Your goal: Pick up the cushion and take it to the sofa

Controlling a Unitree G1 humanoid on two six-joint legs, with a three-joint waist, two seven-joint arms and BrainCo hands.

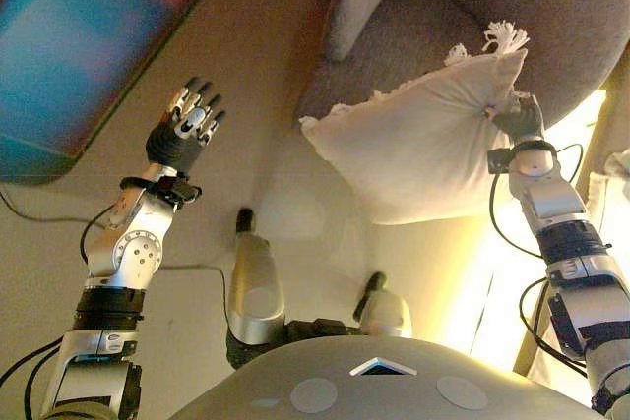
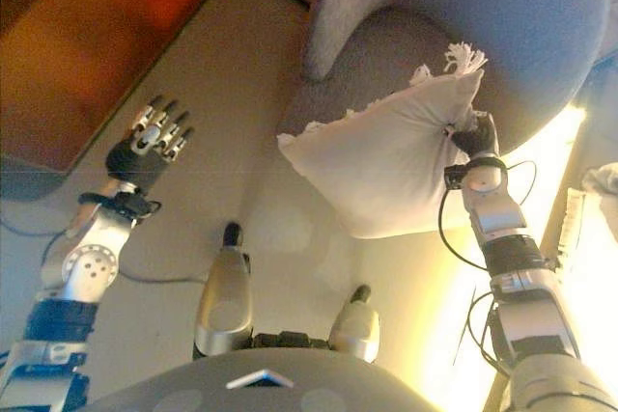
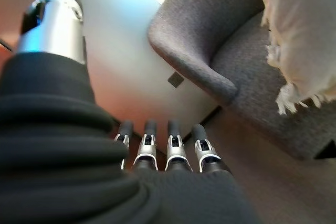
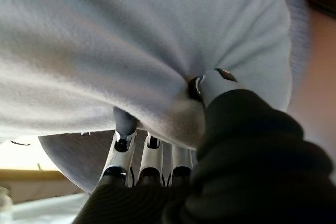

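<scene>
A cream cushion [image 1: 413, 150] with tasselled corners hangs in the air over the seat of a grey sofa chair [image 1: 581, 17]. My right hand [image 1: 519, 117] pinches its right edge, the fabric bunched between thumb and fingers [image 4: 126, 121] in the right wrist view. The cushion [image 3: 299, 30] also shows above the grey seat [image 3: 210, 40] in the left wrist view. My left hand [image 1: 182, 135] is raised to the left, away from the cushion, with straight fingers and nothing in it.
A dark low piece of furniture [image 1: 89, 36] fills the upper left over pale floor [image 1: 266, 56]. A bright lit strip [image 1: 502, 272] runs along the floor on the right, beside a pale object [image 1: 618, 169] at the right edge.
</scene>
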